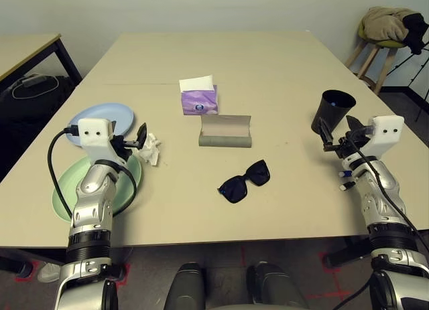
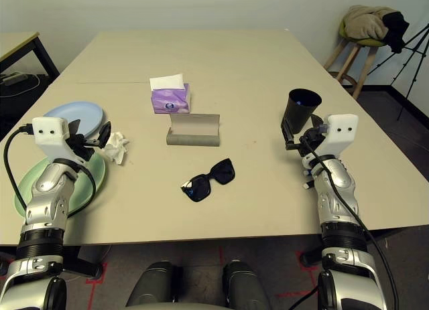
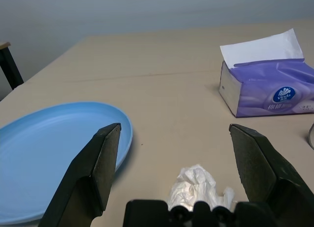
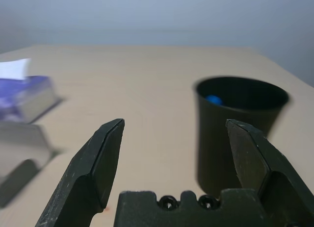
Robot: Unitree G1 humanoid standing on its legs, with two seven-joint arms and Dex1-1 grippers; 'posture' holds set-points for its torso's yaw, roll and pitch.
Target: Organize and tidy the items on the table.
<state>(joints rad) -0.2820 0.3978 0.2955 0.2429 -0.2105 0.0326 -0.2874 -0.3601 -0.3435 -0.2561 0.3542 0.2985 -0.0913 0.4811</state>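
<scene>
2 grippers, left and right, are held spread and empty; crumpled tissue is judged next, needing a forward reach.

- Purple tissue box sits mid-table; grey oblong glasses case just nearer, black sunglasses nearest.
- Left: pale blue plate, green plate, crumpled white tissue.
- Right: black cup.

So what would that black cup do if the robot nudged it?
The black cup stands upright, taller than it is wide and narrowing to its base, so a nudge near the rim would probably tip it. Once tipped, it would likely roll in a curve. The right wrist view shows something blue inside that could spill.
</scene>
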